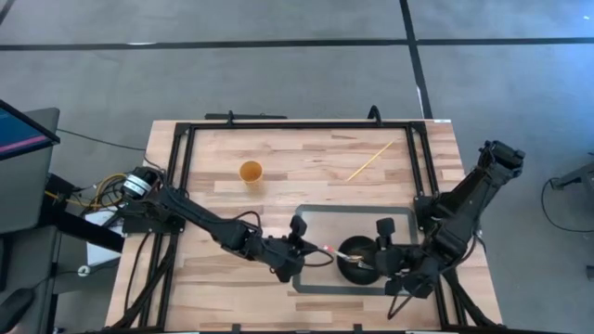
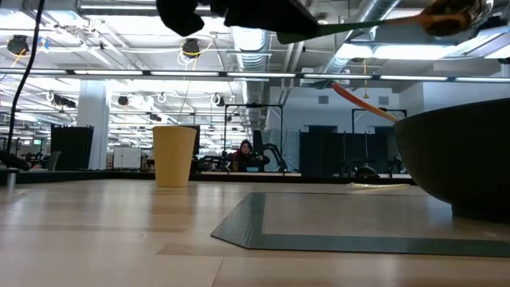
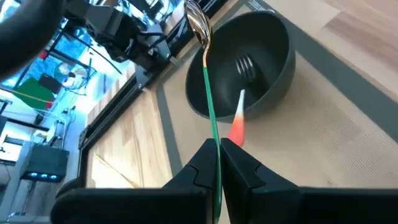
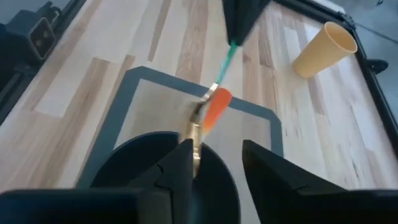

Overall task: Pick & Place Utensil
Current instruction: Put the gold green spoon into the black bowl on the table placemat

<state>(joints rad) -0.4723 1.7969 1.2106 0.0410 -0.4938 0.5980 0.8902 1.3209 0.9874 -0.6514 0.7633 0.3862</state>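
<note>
Fingers (image 3: 239, 168) of our left gripper (image 3: 219, 163) pinch the green-handled spoon (image 3: 207, 81) above the dark bowl (image 3: 267, 56); our right gripper (image 4: 214, 163) waits open beside it. We should close the right gripper on the spoon, then release the left.

My left black two-finger gripper (image 3: 217, 168): clamped on green-handled metal spoon (image 3: 208, 93), bowl end shiny gold-silver. Dark grey round bowl (image 3: 249, 68): orange-handled fork (image 3: 239, 118) inside. Grey rectangular mat (image 1: 316, 218), pale striped wooden table (image 1: 278, 148), yellow paper cup (image 1: 251, 172).
</note>
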